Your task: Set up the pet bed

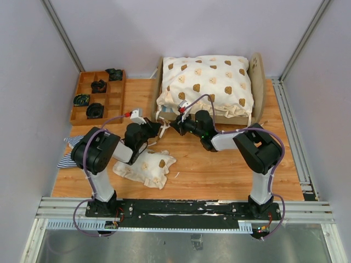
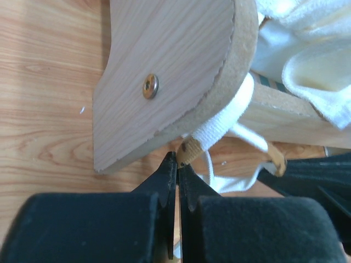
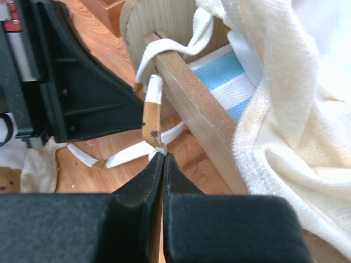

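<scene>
The left gripper [image 2: 176, 164] was shut tight, and its two black tips pinched the tan end of a white tie [image 2: 189, 150]. The tie ran up and around the edge of the pet bed [image 2: 164, 71], just past a small round screw [image 2: 150, 86] in the wood.

The right gripper [image 3: 163, 159] was shut tight too. Its tips nipped the other tie [image 3: 152, 118] near its loose end, which stuck up in front of the bed's low side rail [image 3: 203, 115]. The two grippers sat tip to tip, very near each other, at the front left corner of the bed.

Behind the rail, the blue and white striped mattress [image 3: 230, 76] peeked out. A cream quilt [image 3: 290, 109] with brown bears lay on top of it and spilled over the side.

From above, the pet bed stood at the back of the wooden table [image 1: 219, 170], with its tall round board on the right. A brown tray [image 1: 90, 96] with little boxes sat well apart at the back left. A small bear pillow [image 1: 145, 167] lay on the table near the left arm. A striped cloth [image 1: 68, 153] lay partly under that arm.
</scene>
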Action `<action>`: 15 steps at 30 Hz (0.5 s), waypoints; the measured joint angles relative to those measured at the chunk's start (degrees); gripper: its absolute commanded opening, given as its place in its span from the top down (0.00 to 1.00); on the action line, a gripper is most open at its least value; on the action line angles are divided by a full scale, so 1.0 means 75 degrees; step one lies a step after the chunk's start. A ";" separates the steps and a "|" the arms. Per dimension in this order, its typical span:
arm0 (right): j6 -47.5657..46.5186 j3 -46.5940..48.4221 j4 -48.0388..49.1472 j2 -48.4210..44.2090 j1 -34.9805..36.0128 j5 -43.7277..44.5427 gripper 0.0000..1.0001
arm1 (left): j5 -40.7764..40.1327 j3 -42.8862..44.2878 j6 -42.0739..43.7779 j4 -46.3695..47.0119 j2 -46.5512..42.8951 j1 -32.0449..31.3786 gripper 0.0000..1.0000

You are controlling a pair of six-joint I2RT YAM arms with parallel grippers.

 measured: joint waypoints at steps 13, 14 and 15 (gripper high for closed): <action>-0.0737 0.0618 -0.0219 0.0764 -0.0003 -0.0586 1.00 | 0.0248 -0.0778 0.0070 -0.0003 -0.0860 0.0000 0.96; -0.0959 0.0740 -0.0364 0.0839 -0.0003 -0.0737 1.00 | 0.0318 -0.0807 0.0073 -0.0003 -0.0895 0.0000 0.96; -0.1139 0.0828 -0.0504 0.0871 -0.0003 -0.0831 1.00 | 0.0356 -0.0828 0.0082 -0.0003 -0.0921 0.0000 0.95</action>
